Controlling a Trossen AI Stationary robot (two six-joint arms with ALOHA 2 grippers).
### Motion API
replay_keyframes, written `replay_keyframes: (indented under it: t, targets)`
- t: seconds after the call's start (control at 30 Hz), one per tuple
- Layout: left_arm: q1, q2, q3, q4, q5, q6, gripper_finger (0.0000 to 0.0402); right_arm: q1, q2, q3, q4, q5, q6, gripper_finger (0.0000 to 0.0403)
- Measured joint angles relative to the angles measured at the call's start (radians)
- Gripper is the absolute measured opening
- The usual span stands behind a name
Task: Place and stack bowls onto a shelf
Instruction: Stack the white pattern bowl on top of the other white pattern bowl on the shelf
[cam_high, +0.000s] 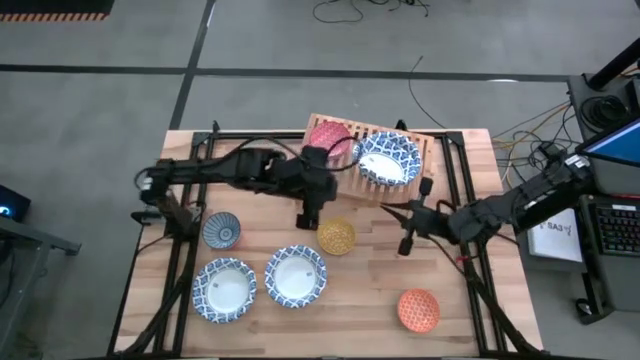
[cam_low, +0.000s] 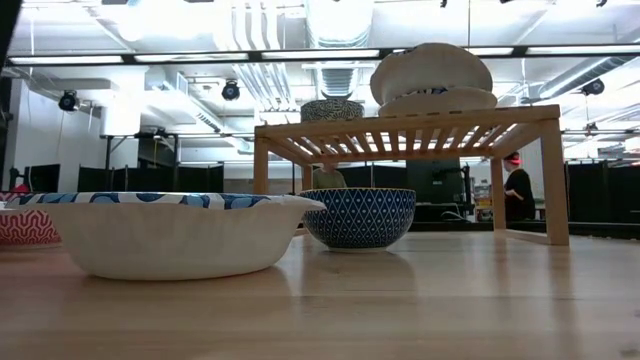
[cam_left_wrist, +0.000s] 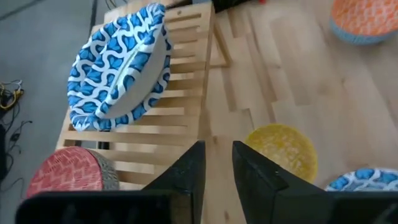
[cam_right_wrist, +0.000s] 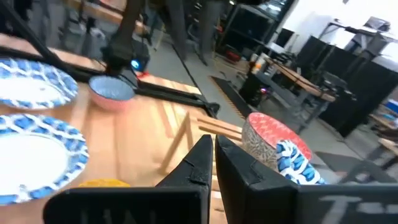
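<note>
The shelf (cam_high: 372, 168) stands at the table's far side. On its slats rest a pink-red bowl (cam_high: 328, 135) and two wide blue-and-white bowls (cam_left_wrist: 121, 65), the upper one tilted in the lower. My left gripper (cam_high: 306, 218) hangs just in front of the shelf, beside the yellow bowl (cam_high: 336, 236); its fingers (cam_left_wrist: 217, 165) are slightly open and hold nothing. My right gripper (cam_high: 405, 243) is shut and empty, right of the yellow bowl. Two more wide bowls (cam_high: 224, 290) (cam_high: 295, 275), a small blue-patterned bowl (cam_high: 221, 230) and an orange bowl (cam_high: 418, 310) sit on the table.
The plank tabletop (cam_high: 370, 300) is bare between the wide bowls and the orange bowl. Dark arm frames run along the table's left and right sides. A desk with a keyboard (cam_high: 615, 225) stands past the right edge. Neither gripper shows in the low view.
</note>
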Motion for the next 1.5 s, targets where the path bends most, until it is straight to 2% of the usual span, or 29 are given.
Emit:
replay_keyframes:
  t: [0.17,0.33,0.47,0.7,0.83,0.97,1.17,1.4,1.5]
  targets:
    - [-0.033,-0.188,-0.285,0.200,-0.016,-0.066,0.0054,-0.018,0.047,0.043,-0.006,0.052,-0.049,0.0009]
    - [-0.070,-0.375,-0.531,0.396,-0.088,-0.109,0.0054,-0.028,0.051,0.104,-0.072,0.075,-0.055,0.0028]
    - [-0.085,-0.488,-0.687,0.519,-0.115,-0.110,0.0054,-0.034,0.053,0.202,-0.234,0.076,0.027,0.0074]
    - [-0.085,-0.626,-0.890,0.700,-0.117,-0.090,0.0054,-0.078,0.115,0.408,-0.710,0.050,0.343,0.0165]
    - [-0.085,-0.672,-0.966,0.785,-0.118,-0.068,0.0054,-0.127,0.180,0.497,-0.891,-0.013,0.477,0.0184]
    - [-0.084,-0.684,-1.001,0.824,-0.118,-0.051,0.0054,-0.168,0.238,0.553,-1.001,-0.041,0.525,0.0185]
    - [-0.084,-0.676,-1.007,0.830,-0.118,-0.047,0.0054,-0.210,0.284,0.602,-1.028,-0.094,0.515,0.0185]
    - [-0.083,-0.668,-1.019,0.807,-0.142,-0.047,0.0054,-0.256,0.287,0.599,-1.049,-0.098,0.519,0.0184]
    - [-0.083,-0.668,-1.029,0.815,-0.143,-0.048,0.0054,-0.279,0.284,0.598,-1.050,-0.136,0.520,0.0179]
